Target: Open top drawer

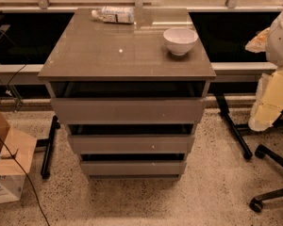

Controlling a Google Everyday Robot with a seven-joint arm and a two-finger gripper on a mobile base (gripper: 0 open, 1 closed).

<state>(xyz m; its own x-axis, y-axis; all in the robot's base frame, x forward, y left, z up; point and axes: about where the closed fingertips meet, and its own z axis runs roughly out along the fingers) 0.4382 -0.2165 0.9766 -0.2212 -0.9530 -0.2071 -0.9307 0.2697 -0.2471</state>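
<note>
The cabinet [127,55] stands in the middle of the camera view with three grey-brown handleless drawers. The top drawer [127,110] is the uppermost panel, just under the cabinet top. A dark gap shows between its upper edge and the top. The two lower drawers [131,143] sit below it, each with a similar dark gap above. My gripper is in view. A white and yellowish part of it shows at the right edge, apart from the cabinet.
A white bowl [180,40] and a plastic bottle [114,15] lying on its side rest on the cabinet top. A cardboard box [9,168] and a cable lie on the floor at left. A chair base [273,173] and black stand legs [233,128] are at right.
</note>
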